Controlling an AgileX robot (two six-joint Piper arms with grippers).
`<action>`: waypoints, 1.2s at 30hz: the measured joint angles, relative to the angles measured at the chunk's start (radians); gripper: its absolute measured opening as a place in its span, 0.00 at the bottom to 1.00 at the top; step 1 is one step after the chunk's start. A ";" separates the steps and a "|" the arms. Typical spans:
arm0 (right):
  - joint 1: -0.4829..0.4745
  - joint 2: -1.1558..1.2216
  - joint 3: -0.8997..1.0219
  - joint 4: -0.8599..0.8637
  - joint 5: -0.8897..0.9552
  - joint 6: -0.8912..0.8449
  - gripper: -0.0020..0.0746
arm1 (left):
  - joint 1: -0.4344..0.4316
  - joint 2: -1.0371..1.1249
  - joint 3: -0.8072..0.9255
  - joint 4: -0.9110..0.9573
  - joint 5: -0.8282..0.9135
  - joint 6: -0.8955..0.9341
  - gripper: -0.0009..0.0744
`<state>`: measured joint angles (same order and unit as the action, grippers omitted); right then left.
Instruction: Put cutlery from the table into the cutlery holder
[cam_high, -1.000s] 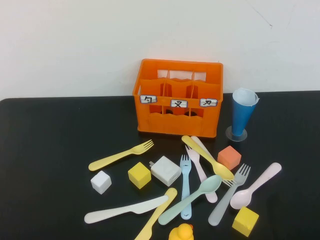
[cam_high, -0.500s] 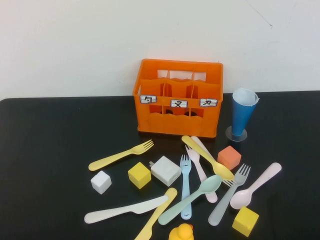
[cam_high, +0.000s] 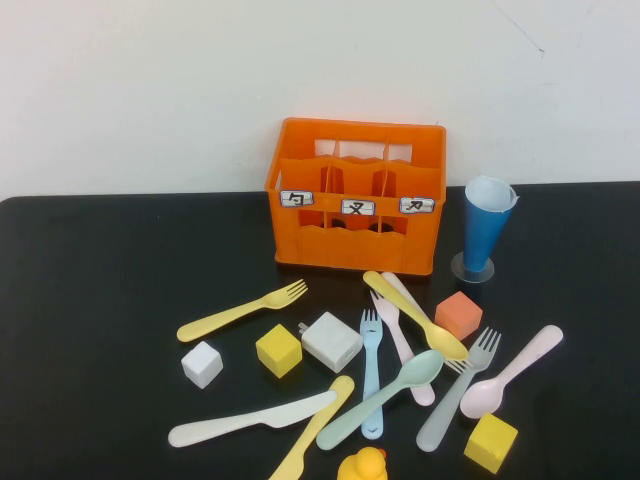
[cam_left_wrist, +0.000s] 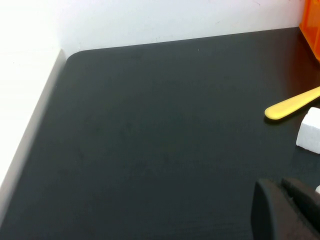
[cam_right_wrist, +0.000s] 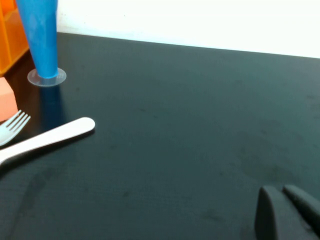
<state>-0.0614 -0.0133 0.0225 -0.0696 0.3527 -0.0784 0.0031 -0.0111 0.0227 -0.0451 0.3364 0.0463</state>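
- Sitting at the back of the black table (cam_high: 100, 300), close to the wall, is the orange cutlery holder (cam_high: 356, 195), with three little white labels across its front and nothing sticking up out of its compartments.
- All the cutlery is loose on the table in front of it. A yellow fork (cam_high: 243, 310) lies off to the left by itself, tines toward the holder.
- Middle pile: a yellow spoon (cam_high: 415, 314) lies across a pink fork (cam_high: 400, 335), a light blue fork (cam_high: 372, 370) points up at the holder, and a mint green spoon (cam_high: 385, 397) crosses it.
- Nearer the front edge: a white knife (cam_high: 250, 418) and a yellow knife (cam_high: 315, 428), touching at one end.
- Right side: a grey fork (cam_high: 458, 390) beside a pink spoon (cam_high: 512, 370).
- Mixed in: a white cube (cam_high: 202, 364), two yellow cubes (cam_high: 279, 350), an orange cube (cam_high: 458, 314), a white charger (cam_high: 331, 341), a yellow duck (cam_high: 362, 466) at the front edge.
- A blue cone cup (cam_high: 486, 230) stands just right of the holder.
- Left gripper (cam_left_wrist: 285, 207) hangs over bare table on the left side, jaws closed with nothing in them.
- Right gripper (cam_right_wrist: 287, 210) hangs over bare table on the right, fingers pressed together, also empty.
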 joint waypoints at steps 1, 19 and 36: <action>0.000 0.000 0.000 0.000 0.000 0.000 0.02 | 0.000 0.000 0.000 0.005 0.000 0.000 0.01; 0.000 0.000 0.000 0.000 0.000 0.000 0.02 | -0.002 0.000 0.006 -0.902 -0.320 -0.301 0.01; 0.000 0.000 0.000 0.000 0.002 0.000 0.02 | -0.002 0.535 -0.601 -0.410 0.554 0.348 0.01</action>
<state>-0.0614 -0.0133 0.0225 -0.0696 0.3545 -0.0784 0.0015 0.5242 -0.5782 -0.4547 0.8903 0.3945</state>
